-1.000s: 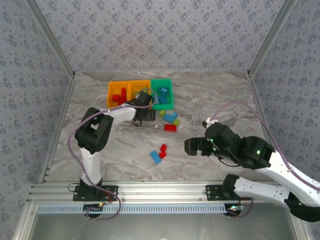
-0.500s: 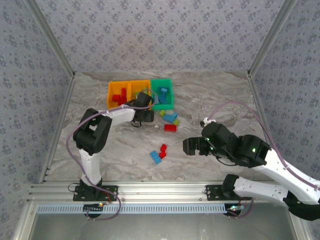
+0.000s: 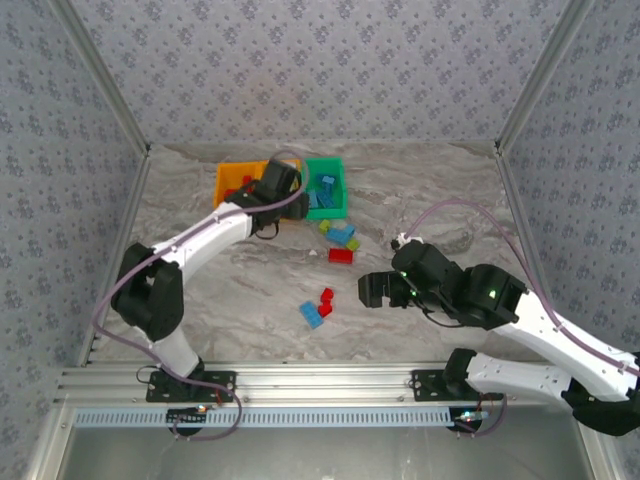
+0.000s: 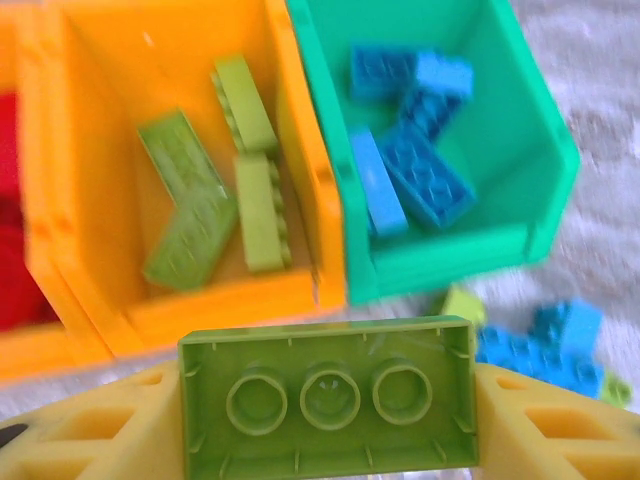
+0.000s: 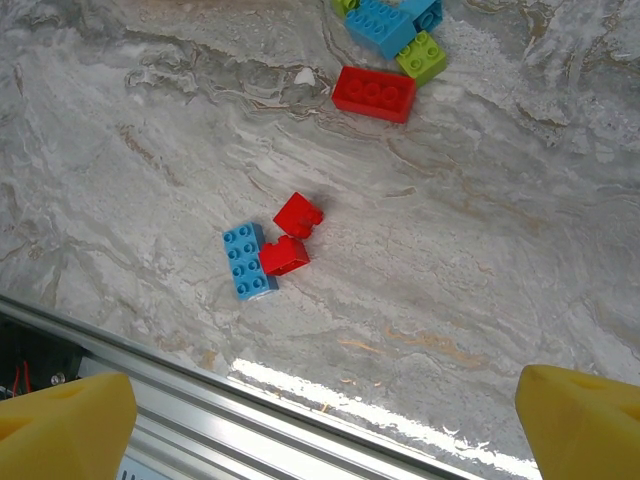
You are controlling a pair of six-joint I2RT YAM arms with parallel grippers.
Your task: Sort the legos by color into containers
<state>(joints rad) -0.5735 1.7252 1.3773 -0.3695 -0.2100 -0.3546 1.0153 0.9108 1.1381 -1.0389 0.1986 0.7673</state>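
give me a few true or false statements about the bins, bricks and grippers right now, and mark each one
1. The left gripper grips a lime green brick. True.
2. The green bin holds red bricks. False: it holds blue bricks.
3. The right gripper is shut on a blue brick. False: it is open and holds nothing.
4. A red brick lies loose on the table. True.

Grey wallpaper with a small flowery pattern covers the walls (image 3: 320, 70) around the table. Slanted aluminium posts (image 3: 103, 85) mark the back corners. The table top (image 3: 440, 190) is marbled grey and white, evenly lit, with an aluminium rail (image 3: 320, 381) along its near edge.
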